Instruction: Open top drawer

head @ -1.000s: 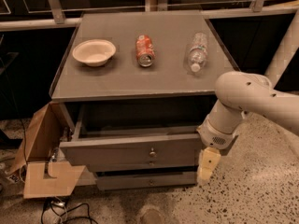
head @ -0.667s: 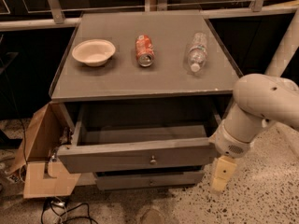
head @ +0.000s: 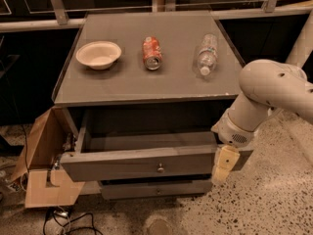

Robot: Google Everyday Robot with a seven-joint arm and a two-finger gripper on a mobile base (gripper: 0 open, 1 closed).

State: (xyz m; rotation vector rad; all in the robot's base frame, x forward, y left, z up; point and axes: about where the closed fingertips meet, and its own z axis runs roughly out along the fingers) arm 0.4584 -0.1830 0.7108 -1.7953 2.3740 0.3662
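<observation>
The top drawer (head: pixel 127 164) is found pulled out from the cabinet, its knob (head: pixel 160 168) at the centre of the front. The gripper (head: pixel 224 163) is seen at the right end of that front, well right of the knob — whether spread or pressed together cannot be told. On the cabinet top (head: pixel 122 84) a bowl (head: pixel 99 54), a can (head: pixel 152 53) and a bottle (head: pixel 207 54) are noted in a row.

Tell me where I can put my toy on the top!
The wide strip of cabinet top nearer than the bowl, can and bottle is bare. Gaps between those three are tighter. The gripper crowds the right end of the open top drawer.
</observation>
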